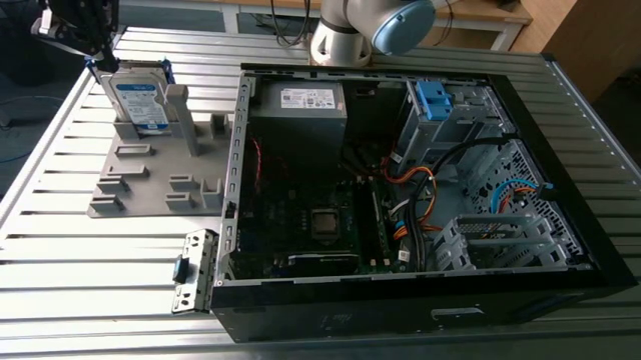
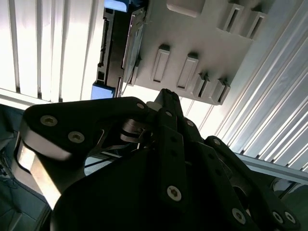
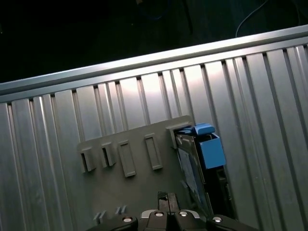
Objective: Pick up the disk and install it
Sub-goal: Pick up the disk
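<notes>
The disk (image 1: pixel 138 97), a silver drive with a white-and-blue label in a blue caddy, stands upright in a slot of the grey holder plate (image 1: pixel 140 176) at the exterior view's far left. My gripper (image 1: pixel 100 54) hangs just above its top edge, a little toward the exterior view's left, and looks shut with nothing in it. In the second wrist view the gripper (image 2: pixel 166 96) points at the holder plate (image 2: pixel 192 29), with the disk (image 2: pixel 113 53) standing apart beside it. In the first wrist view the disk (image 3: pixel 195 166) stands edge-on on the plate (image 3: pixel 130 187), off to the side of the gripper (image 3: pixel 166 202).
An open computer case (image 1: pixel 225 217) lies beside the holder on the slatted metal table (image 1: pixel 60 255). Inside are a grey power supply box (image 1: pixel 300 112), a drive cage with a blue bracket (image 1: pixel 433 97), a motherboard and loose cables. The arm's base (image 1: pixel 346 34) stands behind the case.
</notes>
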Action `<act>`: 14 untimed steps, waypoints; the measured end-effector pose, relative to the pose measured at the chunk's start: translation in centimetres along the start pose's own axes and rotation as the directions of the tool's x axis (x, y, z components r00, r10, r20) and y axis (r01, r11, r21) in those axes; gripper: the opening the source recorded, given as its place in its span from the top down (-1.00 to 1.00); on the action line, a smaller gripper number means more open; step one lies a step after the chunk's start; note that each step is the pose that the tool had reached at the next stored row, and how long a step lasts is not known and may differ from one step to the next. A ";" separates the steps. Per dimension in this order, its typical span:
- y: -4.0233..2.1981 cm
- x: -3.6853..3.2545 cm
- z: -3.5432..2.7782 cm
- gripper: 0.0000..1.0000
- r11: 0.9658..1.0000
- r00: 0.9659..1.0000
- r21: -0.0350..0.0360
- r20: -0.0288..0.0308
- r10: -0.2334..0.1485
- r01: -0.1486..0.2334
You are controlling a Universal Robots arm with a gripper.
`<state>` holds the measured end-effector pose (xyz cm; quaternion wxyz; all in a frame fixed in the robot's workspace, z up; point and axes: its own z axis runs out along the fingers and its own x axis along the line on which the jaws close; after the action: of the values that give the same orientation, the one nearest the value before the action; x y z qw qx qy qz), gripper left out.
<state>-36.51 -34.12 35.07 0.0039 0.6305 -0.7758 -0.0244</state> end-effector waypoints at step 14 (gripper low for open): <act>0.00 0.00 0.00 0.79 0.996 0.996 -0.002 -0.004 -0.085 0.085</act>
<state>-36.51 -34.12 35.07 0.0049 0.6629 -0.7483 -0.0242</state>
